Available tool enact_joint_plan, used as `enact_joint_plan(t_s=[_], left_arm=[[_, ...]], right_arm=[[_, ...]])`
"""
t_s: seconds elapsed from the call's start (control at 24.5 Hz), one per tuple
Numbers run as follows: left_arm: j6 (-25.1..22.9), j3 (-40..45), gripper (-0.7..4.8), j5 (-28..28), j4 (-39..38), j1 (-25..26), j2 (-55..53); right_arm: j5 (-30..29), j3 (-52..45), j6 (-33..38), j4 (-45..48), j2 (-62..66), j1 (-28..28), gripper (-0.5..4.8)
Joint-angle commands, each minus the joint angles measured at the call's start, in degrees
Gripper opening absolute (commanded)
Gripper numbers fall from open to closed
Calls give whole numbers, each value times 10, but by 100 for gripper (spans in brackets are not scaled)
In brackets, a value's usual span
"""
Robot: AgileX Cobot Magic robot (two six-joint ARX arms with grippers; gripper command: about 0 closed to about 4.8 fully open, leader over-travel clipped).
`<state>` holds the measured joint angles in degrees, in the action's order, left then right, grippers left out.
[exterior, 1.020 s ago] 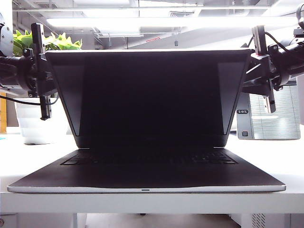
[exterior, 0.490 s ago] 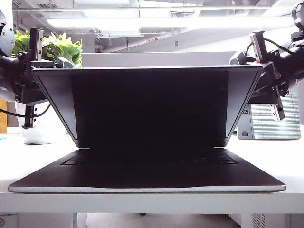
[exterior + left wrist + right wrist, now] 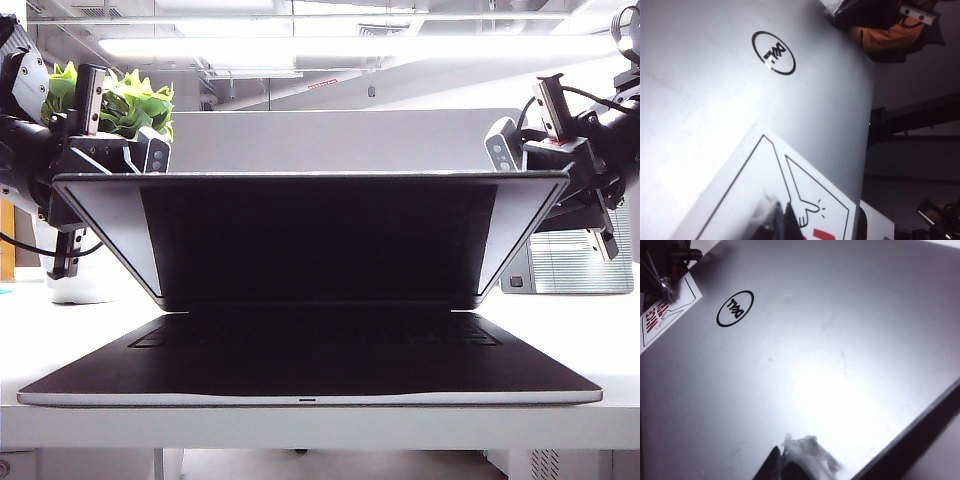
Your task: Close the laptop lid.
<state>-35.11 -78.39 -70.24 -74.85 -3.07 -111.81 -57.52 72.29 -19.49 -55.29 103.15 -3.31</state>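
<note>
Laptop lid [image 3: 320,235] half lowered; left gripper [image 3: 120,160], right gripper [image 3: 520,150] pressed on silver back; both grippers shut.

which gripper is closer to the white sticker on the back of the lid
Left. The left gripper rests on the white sticker itself; the right gripper presses bare silver, beyond the Dell logo.

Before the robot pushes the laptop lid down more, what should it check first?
1. Laptop lid partly down, tilting forward: ok.
2. Left gripper touching the sticker on the lid's silver back: ok.
3. Right gripper resting on the silver back: ok.
4. Keyboard free of objects: ok.
5. Both sides level: ok.
6. Whether the grippers are open or shut: both shut.
</note>
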Motion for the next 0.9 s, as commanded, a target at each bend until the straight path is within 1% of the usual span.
enact_joint_plan(t_s=[0.04,0.08,0.12,0.29,0.37,0.41,0.57,0.69,0.9], left_arm=[[-5,1,-5,23,-7,-1,2],[-3,1,-5,47,-7,-1,2],[-2,1,-5,57,-7,-1,2],[0,1,-5,63,-2,-1,2],[9,5,-5,80,4,-1,2],[16,11,-5,86,12,-1,2],[17,35,-5,89,33,-2,2],[38,54,-5,104,54,-2,2],[47,89,-5,111,84,-2,2]], right_arm=[[21,-7,-5,-17,-2,-2,-5],[33,-13,-5,-17,-2,-2,-5],[37,-18,-5,-17,-2,-2,-5],[41,-44,-6,-10,-2,-2,-5],[49,-54,-5,-5,-2,-2,-5],[54,-58,-5,-3,-2,-2,-5],[53,-59,-5,3,-2,-2,-5],[53,-60,-5,3,-2,-2,-5],[53,-60,-5,3,-2,-2,-5]])
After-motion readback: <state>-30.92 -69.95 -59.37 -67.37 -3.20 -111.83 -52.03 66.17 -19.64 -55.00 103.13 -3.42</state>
